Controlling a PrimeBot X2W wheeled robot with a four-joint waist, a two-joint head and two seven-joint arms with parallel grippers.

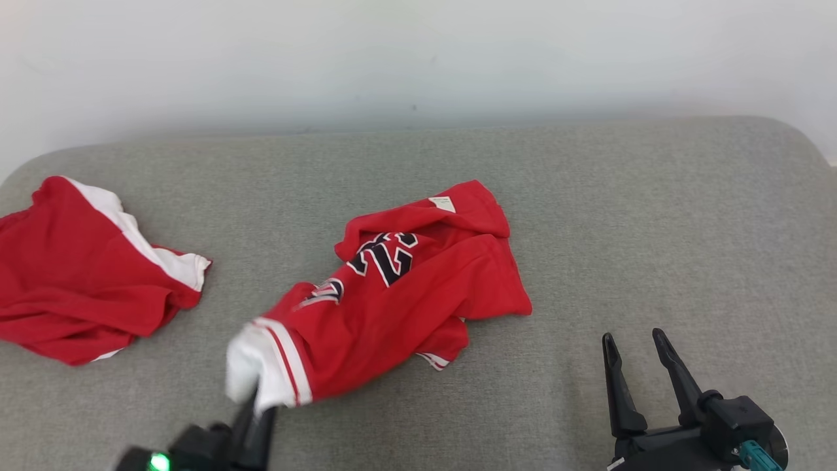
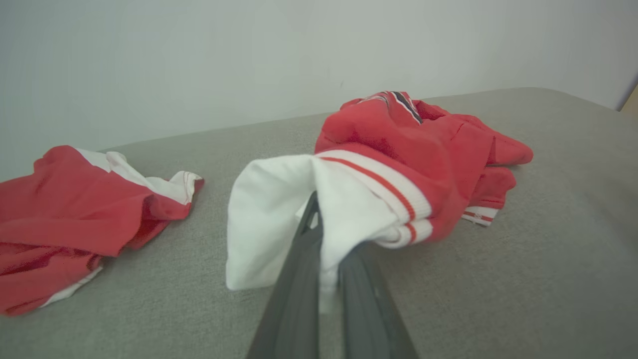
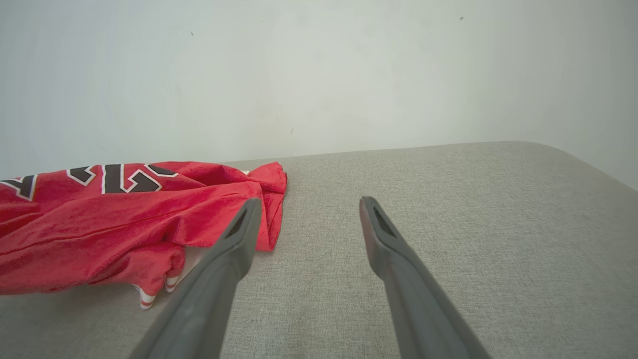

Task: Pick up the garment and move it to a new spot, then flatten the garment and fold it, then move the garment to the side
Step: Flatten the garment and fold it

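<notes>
The left claw (image 1: 256, 400), at 7 o'clock in the head view, is clamped on the white end of the red jersey (image 1: 418, 288), which stretches toward 1 o'clock across the grey cushion (image 1: 654, 216). The right claw (image 1: 634, 343), at 4 o'clock, stands apart, holding nothing. A second red garment (image 1: 72, 275) lies at 9 o'clock.

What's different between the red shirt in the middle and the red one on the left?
The middle jersey shows dark numbers; the left garment shows none. The left gripper pinches the middle jersey's white edge; the left garment lies untouched. Both are red with white trim, crumpled on the grey cushion.
</notes>
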